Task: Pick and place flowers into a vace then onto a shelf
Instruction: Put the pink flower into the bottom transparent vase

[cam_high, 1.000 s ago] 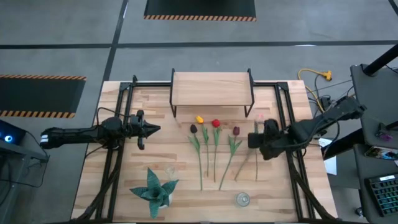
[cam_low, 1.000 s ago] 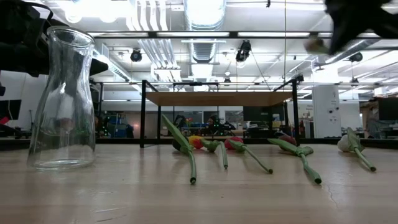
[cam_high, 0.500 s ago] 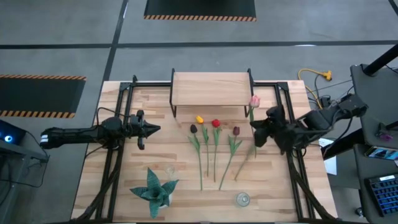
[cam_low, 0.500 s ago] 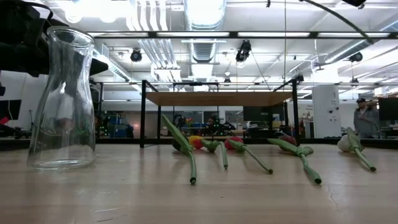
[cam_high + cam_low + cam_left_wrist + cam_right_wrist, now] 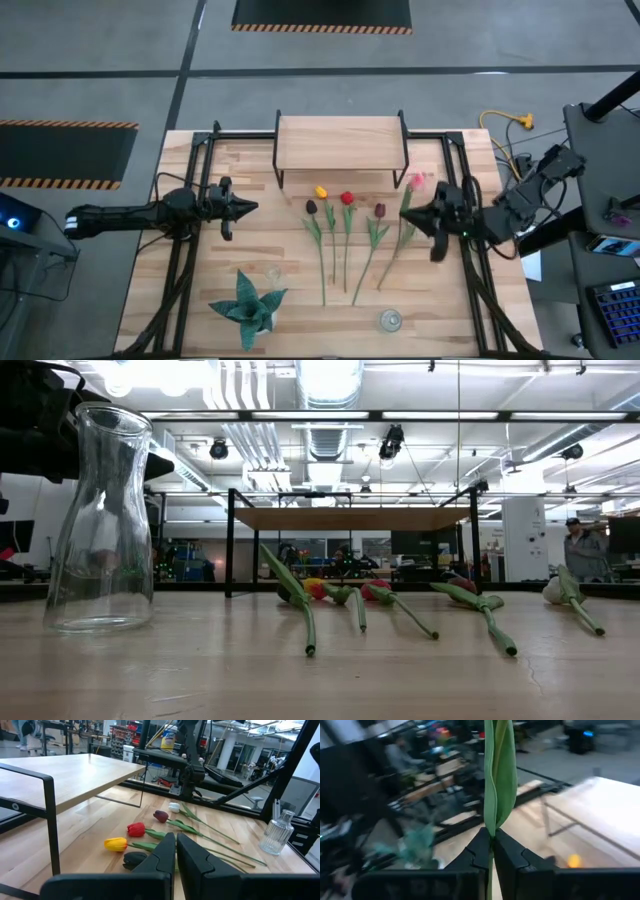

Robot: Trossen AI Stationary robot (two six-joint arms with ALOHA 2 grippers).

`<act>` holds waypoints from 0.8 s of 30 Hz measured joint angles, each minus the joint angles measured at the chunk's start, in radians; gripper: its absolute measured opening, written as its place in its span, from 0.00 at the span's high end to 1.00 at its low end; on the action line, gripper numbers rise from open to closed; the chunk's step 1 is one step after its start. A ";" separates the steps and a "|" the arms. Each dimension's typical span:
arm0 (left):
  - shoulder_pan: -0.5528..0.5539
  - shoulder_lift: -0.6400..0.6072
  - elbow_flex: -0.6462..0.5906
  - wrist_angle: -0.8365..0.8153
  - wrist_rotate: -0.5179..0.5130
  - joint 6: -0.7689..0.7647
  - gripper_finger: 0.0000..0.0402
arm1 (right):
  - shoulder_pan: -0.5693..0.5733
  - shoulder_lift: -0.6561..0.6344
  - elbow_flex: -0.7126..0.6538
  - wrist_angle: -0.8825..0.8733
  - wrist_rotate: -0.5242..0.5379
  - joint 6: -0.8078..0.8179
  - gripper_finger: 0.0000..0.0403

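While the right gripper (image 5: 491, 851) is pinching its two dark fingers tight on a pink tulip's (image 5: 414, 181) thin green stem, it is holding that flower up above the right side of the wooden plank table (image 5: 190, 290). Five more tulips (image 5: 346, 235), yellow, red, black, maroon and white, are lying flat in a row in front of the little light-wood shelf (image 5: 340, 142) on black metal legs. Nothing is sitting inside the tall clear glass vase (image 5: 100, 520). A small ribbed glass bottle (image 5: 278, 834) is standing near the table's front edge. Over on the left side, the left gripper (image 5: 175, 851) is hanging shut, holding nothing.
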 joint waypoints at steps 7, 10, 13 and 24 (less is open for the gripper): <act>0.000 0.000 0.000 -0.001 0.000 0.000 1.00 | 0.109 0.042 -0.073 0.138 -0.080 -0.026 0.98; 0.000 0.000 0.000 -0.001 0.000 0.000 1.00 | 0.137 0.070 -0.089 0.219 -0.079 -0.027 0.98; 0.000 0.000 0.000 -0.001 0.000 0.000 1.00 | 0.160 0.106 -0.093 0.285 -0.080 -0.031 0.98; 0.000 0.000 0.000 -0.006 0.000 0.000 1.00 | 0.215 0.211 -0.066 0.349 -0.126 -0.031 0.98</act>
